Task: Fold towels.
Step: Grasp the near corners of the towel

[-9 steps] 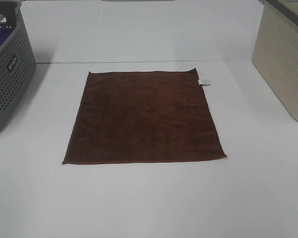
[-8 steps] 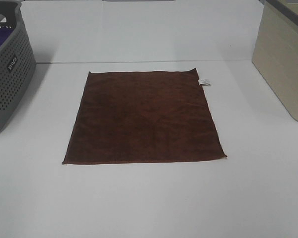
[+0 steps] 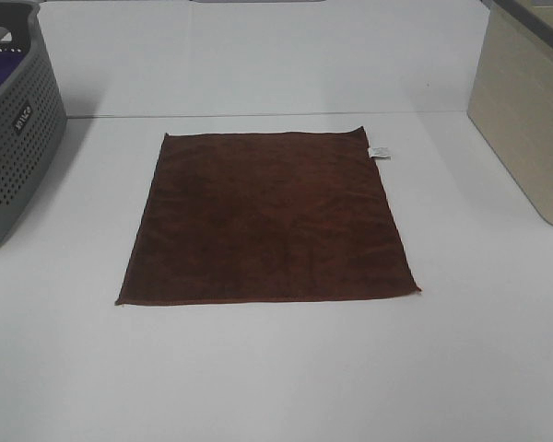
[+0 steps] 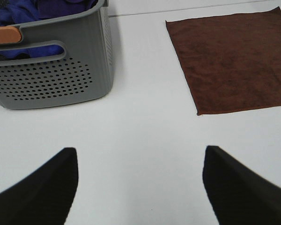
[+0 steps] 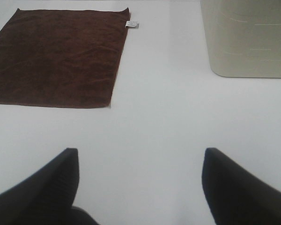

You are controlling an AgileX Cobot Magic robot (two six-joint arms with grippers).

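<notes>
Towel: The towel (image 3: pixel 267 221) lies flat and spread out in the middle of the table (image 3: pixel 276 387). Its tag (image 3: pixel 380 152) is at the far right corner. No fold is made yet.
Left gripper: The left gripper (image 4: pixel 140 187) is wide apart and holds nothing. It is well away from the towel's near left corner.
Right gripper: The right gripper (image 5: pixel 139 187) is also wide apart and holds nothing, well away from the near right corner.
Sides: The basket (image 3: pixel 18 138) is on the left and the bin (image 3: pixel 525 120) on the right. Both are apart from the towel.
Miss: The towel is thin and lies flat. I think fingers that close too high would grab only air.
Bunch: Fingers that push along the table could slide the towel and wrinkle it.
Crooked: If one gripper gets its corner and the other does not, the fold would likely come out slanted.
Bump: A wide swing by the left arm could knock the basket.
</notes>
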